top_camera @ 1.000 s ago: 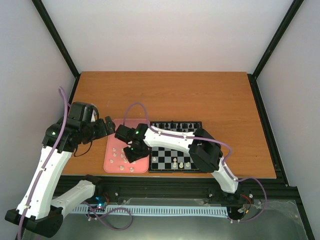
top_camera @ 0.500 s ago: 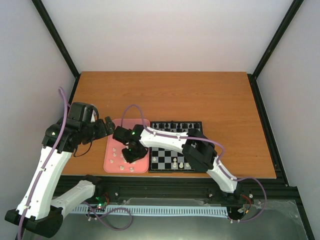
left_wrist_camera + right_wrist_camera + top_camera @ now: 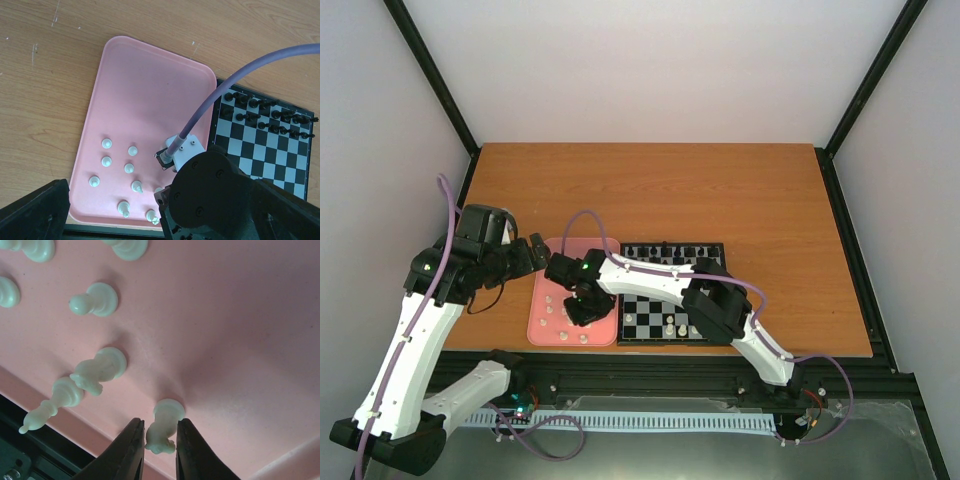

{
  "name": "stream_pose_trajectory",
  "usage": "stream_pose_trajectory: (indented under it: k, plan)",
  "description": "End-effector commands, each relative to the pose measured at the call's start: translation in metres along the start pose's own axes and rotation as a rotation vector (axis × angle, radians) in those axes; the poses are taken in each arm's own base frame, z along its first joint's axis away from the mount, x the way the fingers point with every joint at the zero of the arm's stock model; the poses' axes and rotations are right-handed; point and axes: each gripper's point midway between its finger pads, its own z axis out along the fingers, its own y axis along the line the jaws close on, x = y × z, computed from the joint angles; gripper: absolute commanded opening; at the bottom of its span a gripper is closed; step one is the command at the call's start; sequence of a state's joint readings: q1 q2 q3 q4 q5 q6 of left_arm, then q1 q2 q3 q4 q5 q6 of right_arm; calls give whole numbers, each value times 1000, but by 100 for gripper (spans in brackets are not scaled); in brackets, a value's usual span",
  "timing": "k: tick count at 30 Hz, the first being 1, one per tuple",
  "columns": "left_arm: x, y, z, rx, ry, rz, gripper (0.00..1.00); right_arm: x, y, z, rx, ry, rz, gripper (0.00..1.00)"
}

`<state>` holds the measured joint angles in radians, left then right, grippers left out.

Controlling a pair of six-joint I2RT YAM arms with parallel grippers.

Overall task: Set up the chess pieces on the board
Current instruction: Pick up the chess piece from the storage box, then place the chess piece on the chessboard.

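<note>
— Where is the right gripper point(image 3: 159, 426) now?
— It sits low over the pink tray point(image 3: 235, 315), with its two fingers clenched on either side of one cream piece point(image 3: 167, 412). That piece stands close to the tray's near edge, beside the board point(image 3: 655, 305). Both fingers seem to touch it, though the wrist view does not show how firmly they bite.

— What does the step in hand call for?
— Probably a squeeze finished square on the piece's body, then a straight lift that leaves the neighbouring cream piece point(image 3: 97, 369) undisturbed. So tiny a man could twist or pop out if the lift comes before the grip is sure. It then belongs on the board's near ranks, where a few cream men point(image 3: 670, 327) already stand. The black men point(image 3: 670, 252) line the far side.

— And the left gripper point(image 3: 533, 252)?
— It hangs by the tray's far left corner. It is released, its fingers wide open.

— What differs from a second ago?
— The right arm's elbow has slid leftward and the jaws have narrowed onto the piece. The left arm and the men on the board look unchanged.
</note>
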<state>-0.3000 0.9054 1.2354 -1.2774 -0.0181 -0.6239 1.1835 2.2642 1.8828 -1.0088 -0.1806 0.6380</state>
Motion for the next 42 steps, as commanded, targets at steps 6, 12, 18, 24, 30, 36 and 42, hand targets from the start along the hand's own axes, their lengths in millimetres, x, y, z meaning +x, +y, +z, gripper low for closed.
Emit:
stream_pose_trajectory:
  k: [6, 12, 18, 24, 30, 36, 42]
  plan:
    - [-1, -1, -4, 10, -8, 21, 100, 1, 1, 2, 4, 13, 2, 15]
    - [1, 0, -4, 9, -9, 19, 100, 0, -1, -2, 15, -1, 1, 3]
    - [0, 1, -7, 11, -16, 12, 100, -10, -4, -33, 50, -89, -3, 3]
    - [-1, 0, -8, 14, -22, 12, 100, -7, -24, -94, 91, -179, 47, 3]
    - [-2, -3, -8, 27, -20, 13, 100, 30, -82, -142, 159, -189, 165, 3]
    - [-4, -7, -5, 38, -17, 20, 100, 97, -152, -158, 184, -147, 341, 3]
    - [-4, -10, -1, 45, -3, 26, 100, 144, -198, -149, 157, -107, 503, 3]
